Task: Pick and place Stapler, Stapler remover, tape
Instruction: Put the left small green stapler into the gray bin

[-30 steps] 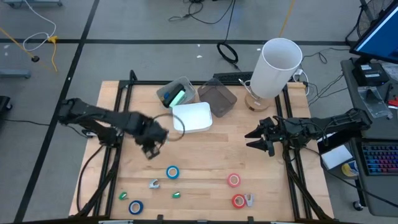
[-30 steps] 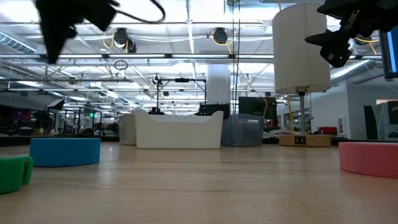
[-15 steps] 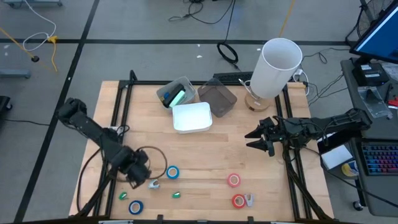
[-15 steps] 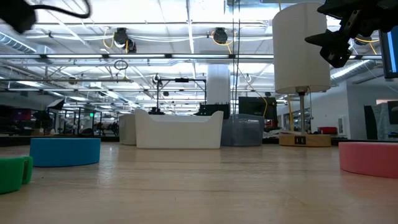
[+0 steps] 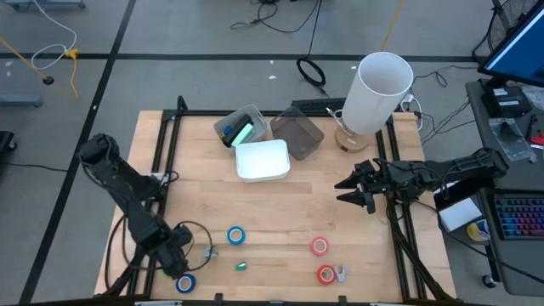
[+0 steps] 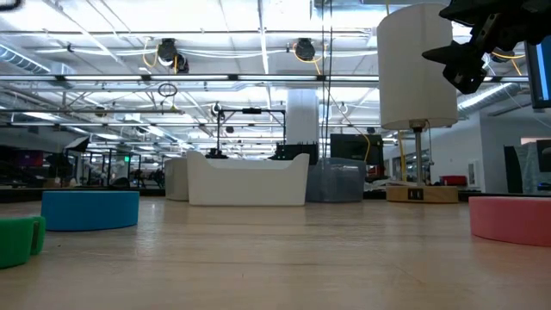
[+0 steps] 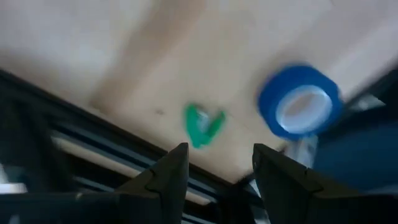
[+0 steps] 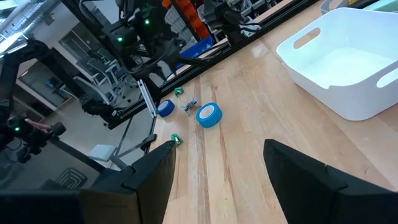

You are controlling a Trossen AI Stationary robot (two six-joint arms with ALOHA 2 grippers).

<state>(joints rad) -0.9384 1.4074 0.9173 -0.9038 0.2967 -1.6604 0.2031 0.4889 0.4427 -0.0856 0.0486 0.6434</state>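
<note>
Two blue tape rolls lie flat on the table, one at the near middle (image 5: 235, 235), one by the near left edge (image 5: 184, 283). Two red tape rolls (image 5: 319, 246) (image 5: 325, 274) lie flat at the near right. A small silver stapler remover (image 5: 210, 251) lies beside my left gripper (image 5: 176, 262). That gripper is open and empty, low over the near left corner. In the left wrist view its fingers (image 7: 217, 171) point at a green lump (image 7: 202, 124), with a blue roll (image 7: 300, 101) beside it. My right gripper (image 5: 348, 189) is open and empty above the right side.
A white bin (image 5: 262, 160) stands at the far middle, with two grey bins (image 5: 240, 126) (image 5: 297, 134) behind it. A tall white cylinder (image 5: 378, 89) stands at the far right. A second green lump (image 5: 240, 266) and a small silver piece (image 5: 340, 272) lie near the front edge.
My left gripper has swung from beside the white bin toward the table's near left corner, ending over the green lump and the blue roll there. My right gripper has kept still. Nothing on the table has moved.
</note>
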